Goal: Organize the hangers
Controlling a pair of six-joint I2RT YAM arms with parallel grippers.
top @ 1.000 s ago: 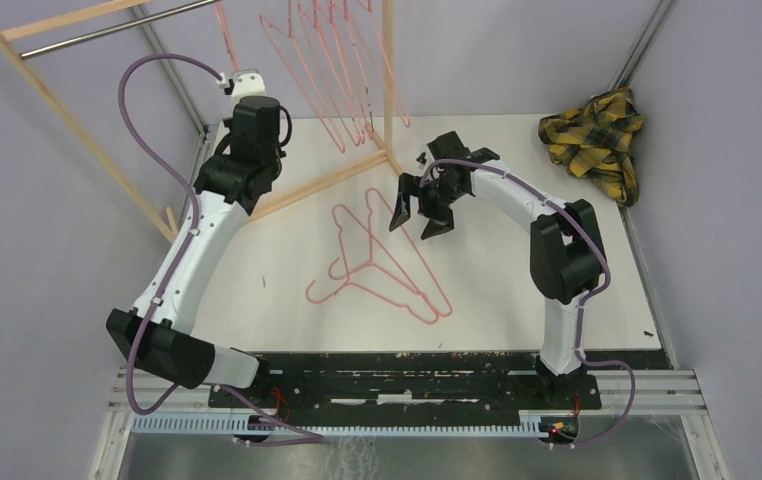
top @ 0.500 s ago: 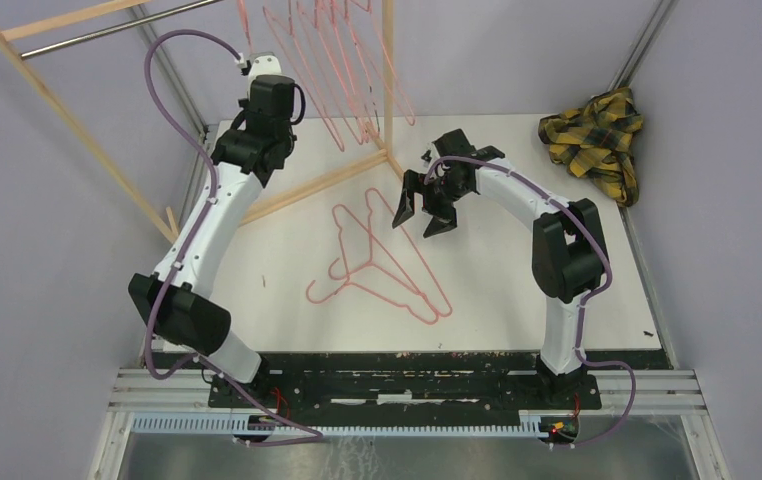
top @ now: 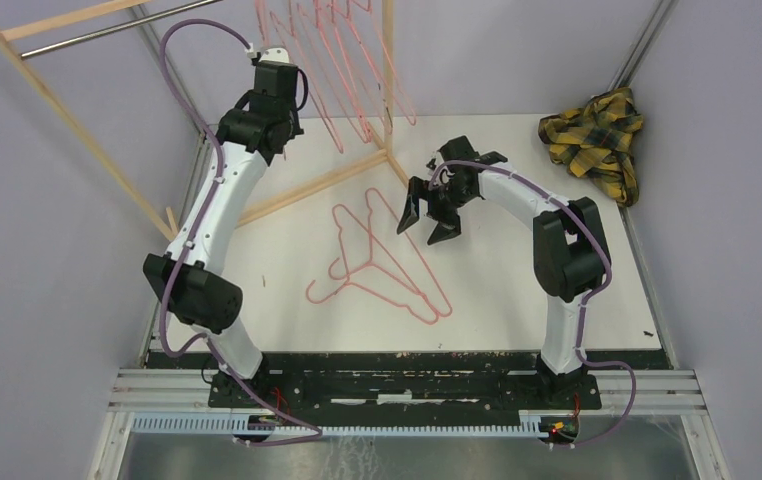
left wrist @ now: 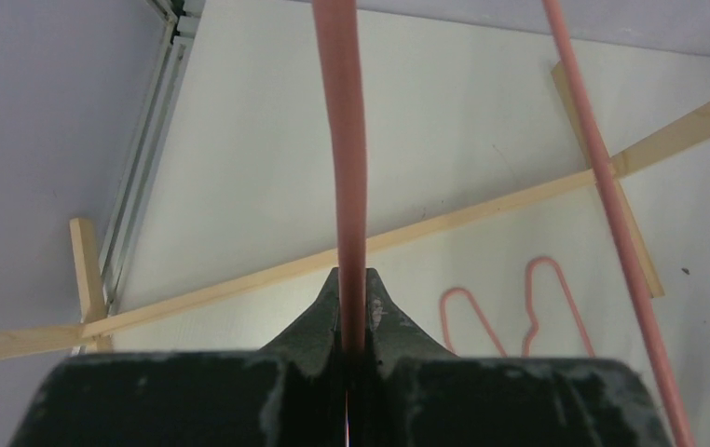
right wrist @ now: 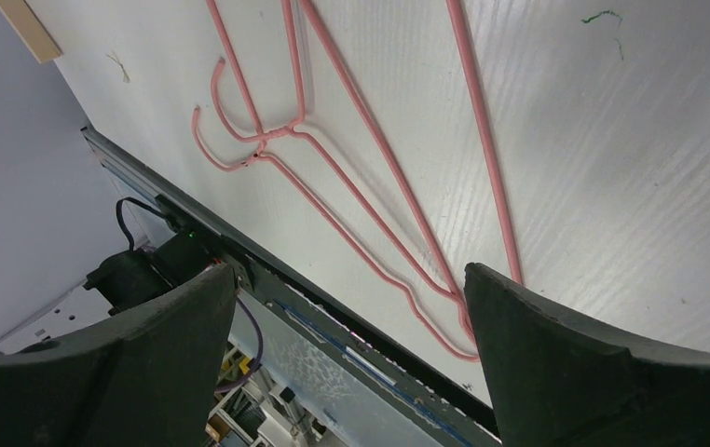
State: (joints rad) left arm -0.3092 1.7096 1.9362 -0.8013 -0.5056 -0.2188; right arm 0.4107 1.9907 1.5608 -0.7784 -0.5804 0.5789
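Observation:
Several pink wire hangers (top: 332,70) hang at the right end of the rack. A small overlapping pile of hangers (top: 382,265) lies flat on the white table; it also shows in the right wrist view (right wrist: 333,158). My left gripper (top: 269,58) is raised by the rack, just left of the hanging ones. In the left wrist view it (left wrist: 353,284) is shut on one hanger's pink wire (left wrist: 344,140). My right gripper (top: 427,215) hovers open and empty just right of the pile, with its fingers (right wrist: 593,363) wide apart above the hangers.
The wooden rack's base beam (top: 322,182) crosses the table diagonally, its post (top: 389,75) stands near the right gripper, and its metal bar (top: 107,30) runs upper left. A yellow-black plaid cloth (top: 597,135) lies in the back right corner.
My left arm has stretched up and to the right, carrying its held hanger closer to the hanging ones. My right gripper has drifted slightly right, still open.

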